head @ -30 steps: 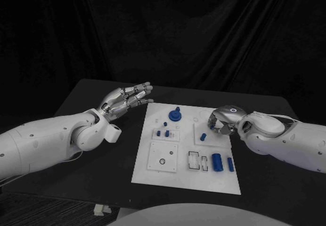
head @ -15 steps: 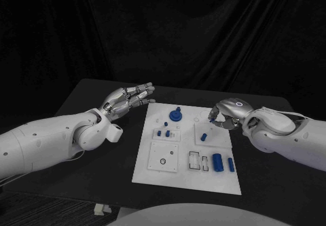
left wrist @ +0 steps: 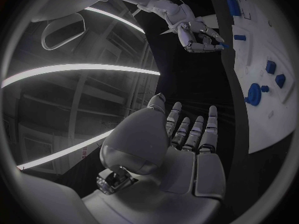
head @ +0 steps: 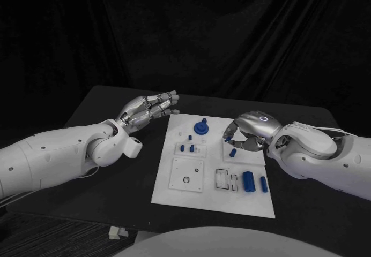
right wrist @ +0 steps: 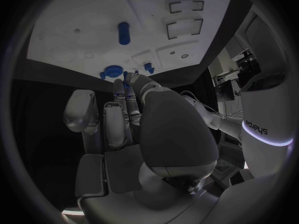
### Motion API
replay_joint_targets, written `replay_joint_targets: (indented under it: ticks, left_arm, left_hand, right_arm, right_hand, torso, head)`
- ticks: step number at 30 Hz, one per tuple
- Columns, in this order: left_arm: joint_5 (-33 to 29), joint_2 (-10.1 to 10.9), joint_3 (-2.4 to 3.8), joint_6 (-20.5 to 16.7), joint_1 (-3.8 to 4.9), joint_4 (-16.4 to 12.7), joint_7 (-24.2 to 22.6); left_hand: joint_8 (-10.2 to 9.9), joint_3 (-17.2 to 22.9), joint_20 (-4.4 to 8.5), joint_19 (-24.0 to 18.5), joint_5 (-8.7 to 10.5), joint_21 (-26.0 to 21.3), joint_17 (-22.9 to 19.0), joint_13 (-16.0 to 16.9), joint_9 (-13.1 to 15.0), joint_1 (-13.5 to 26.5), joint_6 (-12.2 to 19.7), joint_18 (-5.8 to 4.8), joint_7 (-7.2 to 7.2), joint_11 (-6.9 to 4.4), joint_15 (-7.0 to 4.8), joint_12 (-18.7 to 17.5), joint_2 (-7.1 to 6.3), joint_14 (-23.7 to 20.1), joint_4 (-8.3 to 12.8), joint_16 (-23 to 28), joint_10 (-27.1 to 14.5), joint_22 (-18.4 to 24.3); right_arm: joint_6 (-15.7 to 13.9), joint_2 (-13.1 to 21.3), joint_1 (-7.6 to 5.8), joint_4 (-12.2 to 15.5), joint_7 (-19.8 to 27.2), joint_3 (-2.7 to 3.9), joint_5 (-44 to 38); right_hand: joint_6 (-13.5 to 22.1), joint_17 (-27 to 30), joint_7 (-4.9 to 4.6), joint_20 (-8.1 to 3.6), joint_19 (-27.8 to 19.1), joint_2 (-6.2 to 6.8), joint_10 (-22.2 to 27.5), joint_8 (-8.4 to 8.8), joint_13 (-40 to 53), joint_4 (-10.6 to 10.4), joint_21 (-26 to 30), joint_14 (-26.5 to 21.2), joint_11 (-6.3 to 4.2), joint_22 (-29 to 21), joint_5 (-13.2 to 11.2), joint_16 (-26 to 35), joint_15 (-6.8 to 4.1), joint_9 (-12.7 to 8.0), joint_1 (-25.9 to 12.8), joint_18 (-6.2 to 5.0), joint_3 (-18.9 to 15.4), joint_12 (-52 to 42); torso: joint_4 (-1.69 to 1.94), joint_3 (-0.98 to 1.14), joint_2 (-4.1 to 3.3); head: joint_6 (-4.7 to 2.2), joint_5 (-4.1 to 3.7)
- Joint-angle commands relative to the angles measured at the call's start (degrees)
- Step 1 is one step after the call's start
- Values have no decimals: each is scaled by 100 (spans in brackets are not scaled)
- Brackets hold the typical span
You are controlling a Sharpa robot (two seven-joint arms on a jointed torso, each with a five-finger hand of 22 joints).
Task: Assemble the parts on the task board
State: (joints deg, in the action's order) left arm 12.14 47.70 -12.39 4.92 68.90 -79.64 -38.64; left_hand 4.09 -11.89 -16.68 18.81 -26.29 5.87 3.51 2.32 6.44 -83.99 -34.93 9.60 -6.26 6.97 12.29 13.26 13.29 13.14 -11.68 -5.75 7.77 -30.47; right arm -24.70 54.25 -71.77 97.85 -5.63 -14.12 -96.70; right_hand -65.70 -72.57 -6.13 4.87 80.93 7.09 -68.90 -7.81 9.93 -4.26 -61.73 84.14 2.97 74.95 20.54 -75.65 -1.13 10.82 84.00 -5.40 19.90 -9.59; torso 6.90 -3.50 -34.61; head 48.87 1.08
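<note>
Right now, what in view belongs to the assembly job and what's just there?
Job:
- white task board
- blue round knobbed part
- small blue pegs
- short blue peg
- large blue cylinder
- slim blue bar
- right hand, over the board
- left hand, open, off the board

Just there:
- black table
- black curtain

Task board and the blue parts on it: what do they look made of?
Task board: probably matte white plastic, flat and even with cut-out recesses and no glare. Blue parts, e.g. the cylinder: likely plastic too, with uniform colour and a soft sheen. Neither can be confirmed by look alone.
</note>
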Motion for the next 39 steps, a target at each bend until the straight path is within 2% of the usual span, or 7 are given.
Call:
replay_joint_targets:
  ticks: [1, 9, 21, 25, 28, 39]
  left_arm:
    - [-40, -25, 6, 94, -13, 3, -37]
    - [-40, -43, 6, 109, -23, 10, -9]
    - [-40, -60, 6, 130, -52, 27, 2]
    - [-40, -71, 6, 137, -70, 38, -2]
    - [-40, -75, 6, 140, -83, 46, -6]
    - [-40, -89, 6, 160, -107, 72, -4]
  left_hand:
    - [18, 8, -4, 47, -36, 36, -12, 6, 3, -59, -15, -110, -6, 4, 7, 27, -2, -32, 24, -8, 51, 9]
    - [19, 49, -6, 58, -71, 35, -24, 8, 2, -100, -32, -128, -15, 25, 12, 34, 20, -42, 58, -22, 72, 30]
    - [18, 65, -6, 58, -82, 32, -37, 7, 0, -112, -28, -138, -22, 31, 18, 28, 29, -79, 70, -11, 75, 40]
    - [15, 71, -5, 55, -85, 29, -43, 5, -2, -116, -19, -143, -24, 33, 18, 23, 30, -96, 74, -6, 73, 45]
    - [12, 76, -4, 50, -88, 25, -49, 4, -5, -118, -8, -148, -25, 33, 17, 18, 31, -113, 77, -2, 71, 51]
    - [8, 83, -3, 38, -89, 16, -56, 2, -9, -120, 7, -156, -27, 34, 15, 3, 32, -133, 82, 3, 61, 61]
  right_arm:
    - [214, -107, 50, 116, -38, 2, -41]
    - [366, -500, 199, 55, 3, 1, -41]
    - [696, -1129, 495, -285, 47, 2, -41]
    - [724, -1235, 539, -372, 48, 2, -41]
    - [759, -1278, 564, -411, 31, 2, -58]
    - [759, -1350, 634, -451, -15, 3, -363]
  right_hand:
    - [19, 10, -18, -33, -2, -25, -41, 34, -17, -1, -5, 118, -11, 819, 18, 34, -36, -7, 31, 20, -24, 31]
    - [26, 54, -26, -39, -4, -18, -110, 73, -64, 11, 12, 114, -13, 815, 189, 70, -40, -32, 53, 17, -5, 91]
    - [38, 80, -30, -40, -24, -11, -109, 88, -78, 17, 75, 107, -9, 799, 212, 93, -38, -40, 57, 5, -1, 115]
    - [47, 85, -33, -40, -27, -7, -110, 96, -82, 21, 83, 106, -7, 797, 217, 97, -38, -44, 60, 4, 0, 122]
    - [73, 127, -43, -38, -48, 3, -101, 120, -96, 29, 144, 92, 1, 783, 228, 134, -32, -56, 65, -6, 4, 145]
    - [85, 125, -52, -34, -57, 12, -105, 134, -104, 26, 162, 89, 9, 779, 229, 134, -25, -65, 52, -7, 0, 159]
  torso:
    - [5, -1, 16]
    - [19, 3, 14]
    - [10, 1, 1]
    - [23, 2, 3]
    - [16, -4, 7]
    - [11, 1, 3]
  head:
    - [53, 5]
    - [111, 64]
    - [113, 94]
    - [113, 92]
    - [113, 109]
    - [113, 135]
